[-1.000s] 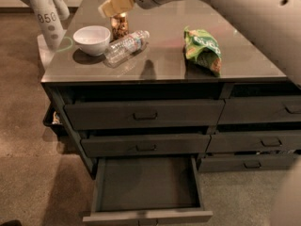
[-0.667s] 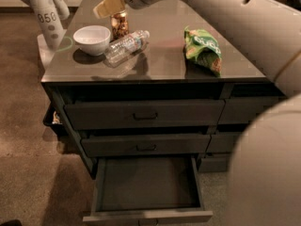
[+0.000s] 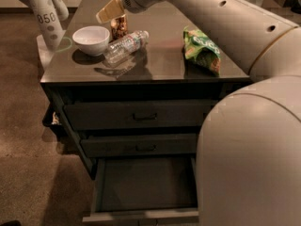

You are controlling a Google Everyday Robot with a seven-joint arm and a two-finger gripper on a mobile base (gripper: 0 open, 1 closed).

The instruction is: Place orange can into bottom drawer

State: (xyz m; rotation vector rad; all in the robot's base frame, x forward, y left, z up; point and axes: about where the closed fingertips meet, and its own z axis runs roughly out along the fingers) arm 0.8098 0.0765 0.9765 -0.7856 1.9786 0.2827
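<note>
The orange can [image 3: 119, 28] stands upright on the dark cabinet top [image 3: 160, 60], just behind a clear plastic bottle [image 3: 125, 45] that lies on its side. My gripper [image 3: 110, 10] is right above the can, its tan fingers [image 3: 107, 12] at the can's top and left side. The bottom drawer [image 3: 146, 185] of the left column is pulled out and holds nothing. My arm [image 3: 221, 27] reaches in from the right across the top.
A white bowl [image 3: 91, 39] sits left of the can. A green snack bag [image 3: 203, 49] lies at the right of the top. The two upper drawers [image 3: 141, 117] are shut. Another robot's pale arm marked 050 [image 3: 45, 13] stands at the far left. Brown concrete floor surrounds the cabinet.
My arm has swung further over the cabinet and fills more of the right side. My gripper has shifted slightly left and stays above the can.
</note>
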